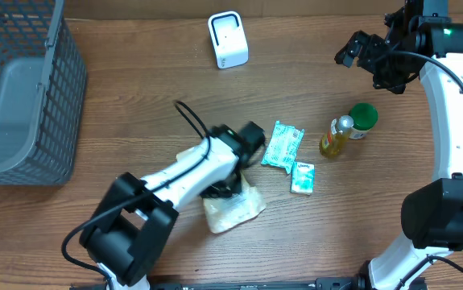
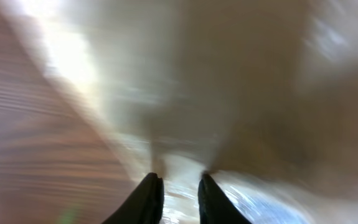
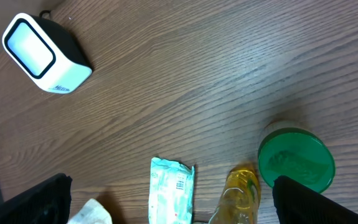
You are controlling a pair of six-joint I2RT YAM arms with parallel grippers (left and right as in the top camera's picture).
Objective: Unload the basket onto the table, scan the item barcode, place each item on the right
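A plastic basket (image 1: 22, 89) sits at nine o'clock. The left gripper (image 2: 179, 179) is pinched onto the pale plastic bag (image 1: 235, 208) at six o'clock, and the right gripper (image 3: 175, 199) gapes at one. The small scanner (image 1: 228, 39) stands at twelve. I'd judge lifting and scanning are not yet done.

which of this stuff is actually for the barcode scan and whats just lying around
In the job:
- pale plastic bag, pinched by the left gripper
- white scanner

Lying about for now:
- teal packet
- small white-and-green packet
- yellow bottle
- green-lidded tub
- grey basket
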